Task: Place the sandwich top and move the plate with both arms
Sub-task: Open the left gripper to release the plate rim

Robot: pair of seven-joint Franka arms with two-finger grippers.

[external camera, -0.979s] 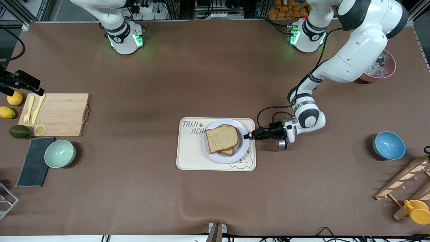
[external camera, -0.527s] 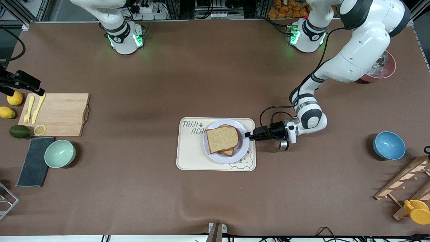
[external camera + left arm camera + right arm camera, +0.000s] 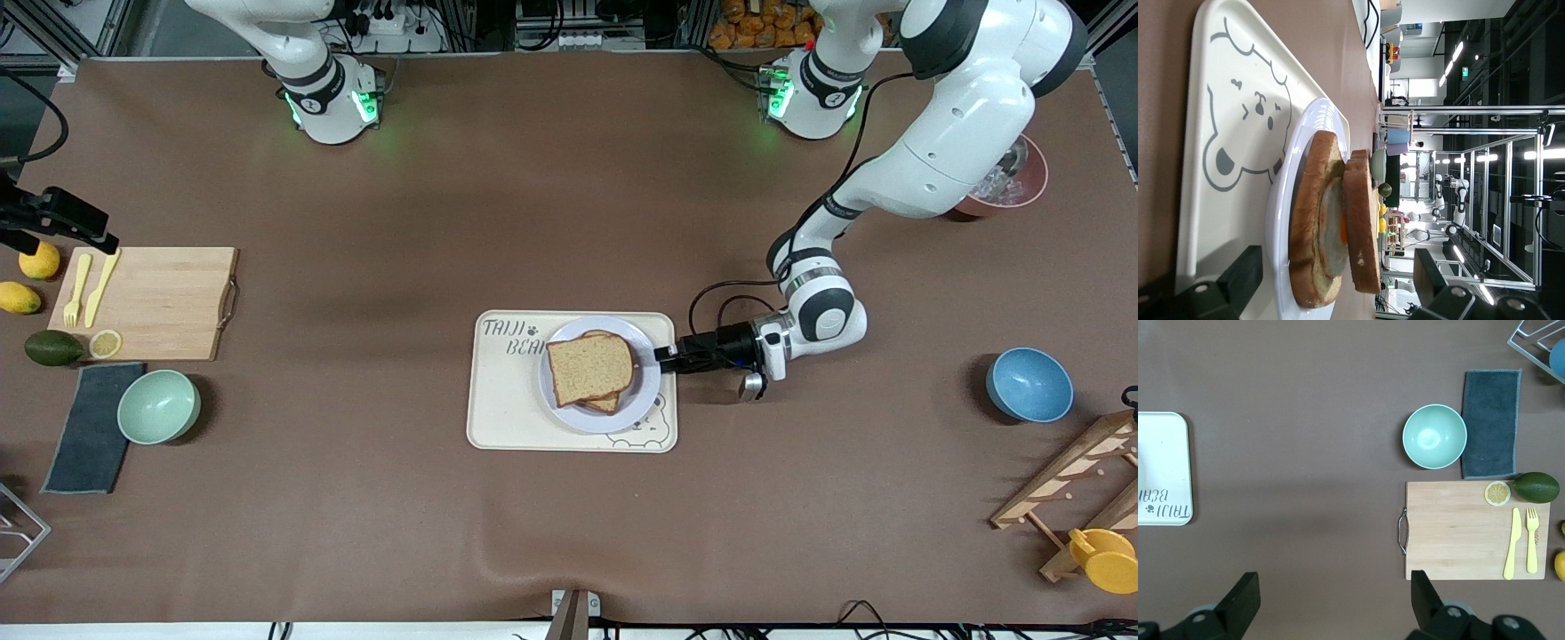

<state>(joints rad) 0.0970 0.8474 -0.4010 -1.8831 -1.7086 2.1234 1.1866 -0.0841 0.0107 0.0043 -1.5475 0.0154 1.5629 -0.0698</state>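
the sandwich top [image 3: 589, 366], one speckled tan slice, lies on a second slice topped with a fried egg [image 3: 1331, 230], the two stacked on the single lavender-white plate [image 3: 645, 391]. the plate sits on one cream bear-printed tray [image 3: 507, 409] at mid-table, over the tray's end nearer the left arm.

the left gripper [image 3: 665, 358] is low at the plate's 3 o'clock rim in the front view, its fingers [image 3: 1238, 277] spread wide on either side of the stack's edge and gripping nothing; whether they touch the plate cannot be told. the right gripper [image 3: 1331, 600] hangs over bare table between the tray and the cutting board, fingers wide apart and empty, its arm waiting.

counted toward the right arm's end: one wooden cutting board [image 3: 160, 298] bearing one yellow fork [image 3: 76, 300], one yellow knife [image 3: 100, 286] and one lemon slice [image 3: 105, 343]; two lemons [image 3: 39, 260] at the board's 9 o'clock; one avocado [image 3: 52, 348]; one mint-green bowl [image 3: 158, 406] beside one dark grey cloth [image 3: 89, 436].

toward the left arm's end: one blue bowl [image 3: 1029, 384], one reddish bowl [image 3: 1022, 188] partly hidden by the arm, one wooden rack [image 3: 1067, 484] and one yellow cup [image 3: 1105, 558].
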